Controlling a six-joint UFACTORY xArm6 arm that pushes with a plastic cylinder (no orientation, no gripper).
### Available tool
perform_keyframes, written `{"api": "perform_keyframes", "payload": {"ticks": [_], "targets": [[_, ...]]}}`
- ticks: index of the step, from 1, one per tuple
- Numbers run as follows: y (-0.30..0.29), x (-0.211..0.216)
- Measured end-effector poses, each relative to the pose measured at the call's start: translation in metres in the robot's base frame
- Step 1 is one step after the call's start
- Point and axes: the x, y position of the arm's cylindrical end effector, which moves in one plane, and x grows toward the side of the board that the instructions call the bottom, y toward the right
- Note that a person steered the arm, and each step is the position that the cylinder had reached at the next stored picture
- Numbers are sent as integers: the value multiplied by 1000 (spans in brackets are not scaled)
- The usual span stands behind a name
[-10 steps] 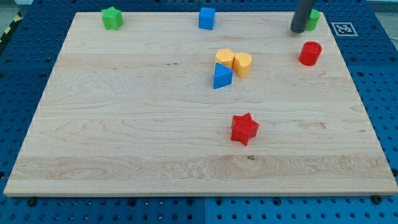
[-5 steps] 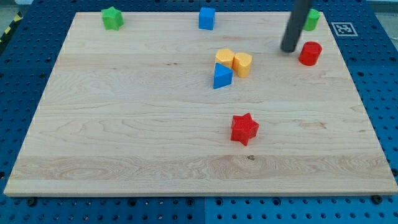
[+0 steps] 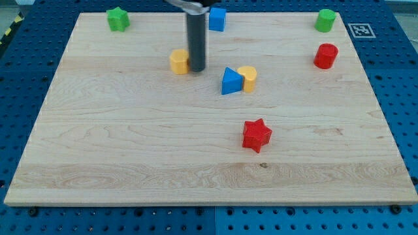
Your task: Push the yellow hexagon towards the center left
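Camera view, starting from the view's bottom: a wooden board (image 3: pixel 130 163) lies on a blue pegboard table (image 3: pixel 19 78). Nearest the bottom edge is a red star (image 3: pixel 257 135), alone a little right of the board's middle. Above it, well apart, a blue triangle (image 3: pixel 230 81) and a yellow heart (image 3: pixel 247 78) sit touching side by side, the triangle on the left. Farther to the view's left and slightly higher stands the yellow hexagon (image 3: pixel 179 61), left of the board's centre line and in its upper half. My tip (image 3: pixel 196 68) is down on the board just beside the hexagon's right side; whether it actually touches the block cannot be told. The tool is a bare dark rod rising straight up out of the top of the view, so it grasps nothing and has nothing to clench. Toward the right edge, a red cylinder (image 3: pixel 325 56) stands alone. Along the far edge, from left to right, are a green star (image 3: pixel 118 19), a blue cube (image 3: pixel 217 19) partly behind the rod, and a green cylinder-like block (image 3: pixel 325 20).
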Motion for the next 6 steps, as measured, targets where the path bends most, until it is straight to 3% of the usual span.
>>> {"api": "perform_keyframes", "payload": {"ticks": [2,4,6], "targets": [[-15,-1],[-17,-36],[-67,-39]]}}
